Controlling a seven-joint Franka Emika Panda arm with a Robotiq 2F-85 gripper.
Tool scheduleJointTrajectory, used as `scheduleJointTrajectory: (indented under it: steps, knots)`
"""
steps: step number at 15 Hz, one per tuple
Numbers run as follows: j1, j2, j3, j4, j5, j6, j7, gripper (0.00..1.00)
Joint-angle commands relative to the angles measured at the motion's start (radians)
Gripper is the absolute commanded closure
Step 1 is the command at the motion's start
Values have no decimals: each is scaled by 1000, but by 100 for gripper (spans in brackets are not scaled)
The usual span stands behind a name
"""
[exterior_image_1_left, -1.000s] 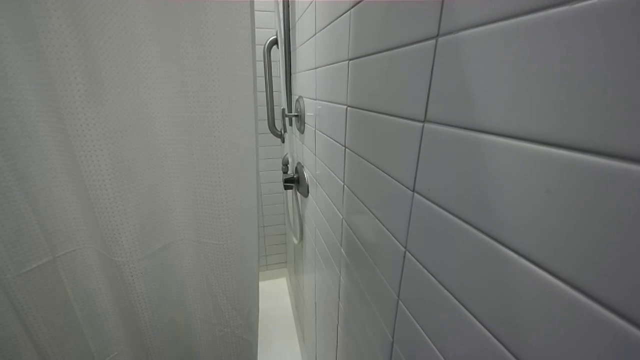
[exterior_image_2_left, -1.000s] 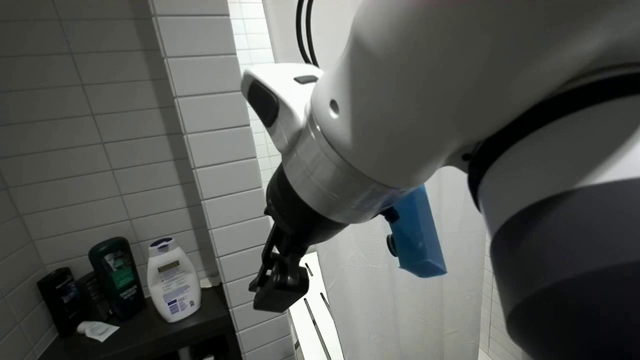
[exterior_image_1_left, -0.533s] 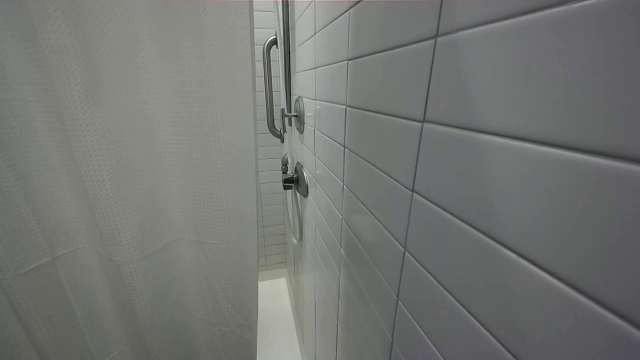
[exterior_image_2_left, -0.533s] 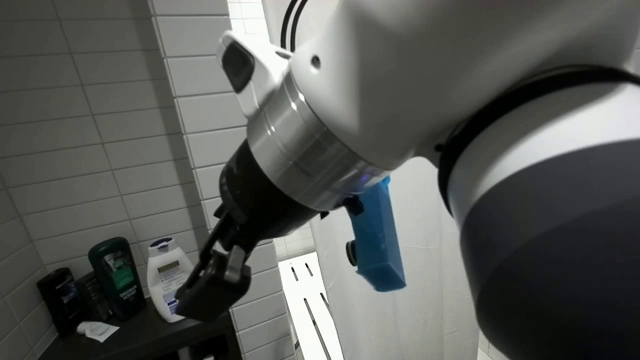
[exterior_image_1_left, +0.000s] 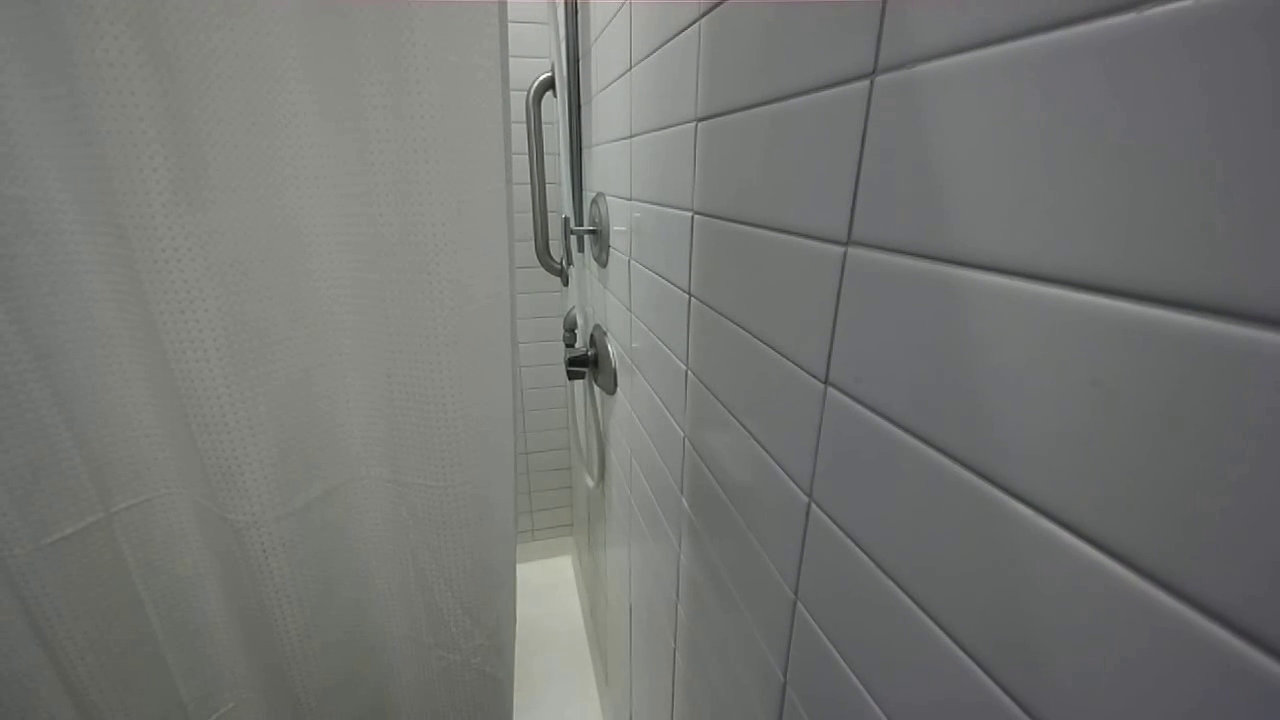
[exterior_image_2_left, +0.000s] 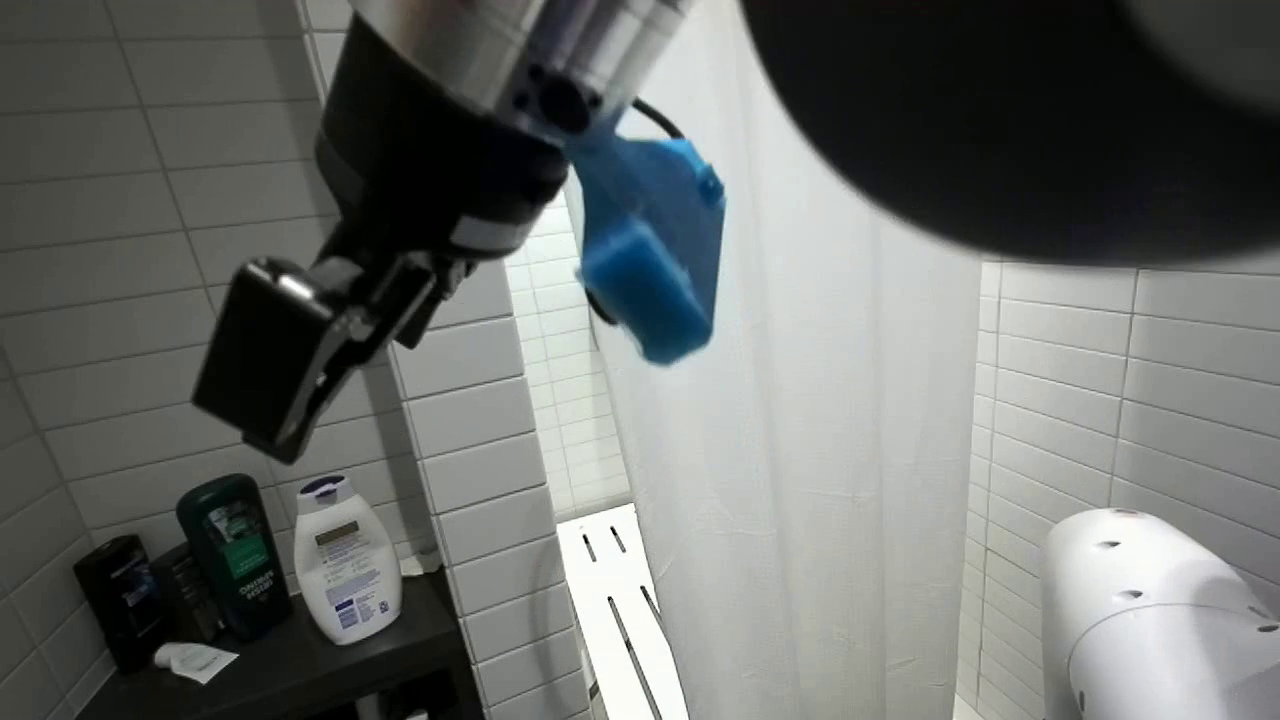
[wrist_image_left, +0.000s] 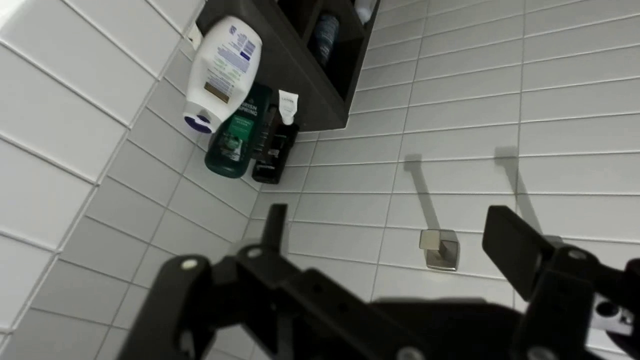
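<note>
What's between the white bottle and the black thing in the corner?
A green bottle and a dark container stand between the white bottle and the black thing. That shows in an exterior view, and in the wrist view too.

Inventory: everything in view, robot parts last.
tiles: many, white, every view
shelf: one, dark, against tiles
white bottle: one, white, on shelf
green bottle: one, green, on shelf
containers: two, black, on shelf
tube: one, white, on shelf
canister: one, blue, inside shelf
unclear items: some, white, inside shelf
hooks: two, metallic, on tiles
curtain: probably one, white, both exterior views
slotted seat: one, white, beside curtain
shower controls: two, metallic, on tiles
grab bar: one, metallic, by controls
hose: one, white, below controls
arm: one, white/black, before curtain
casing: one, blue, on arm
gripper: one, black, open, above shelf level
</note>
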Motion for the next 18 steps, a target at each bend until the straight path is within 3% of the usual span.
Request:
scheduleJointTrajectory:
  steps: [1,5,11,14,18]
  knots:
    - [-121,143,48,260,13,-265,57,0]
    - [-245,195,85,401,16,-520,100,0]
    - [-366,175,41,358,115,-765,100,0]
    - [-423,178,-19,300,232,-773,69,0]
    - [-488,166,-90,130,399,-720,26,0]
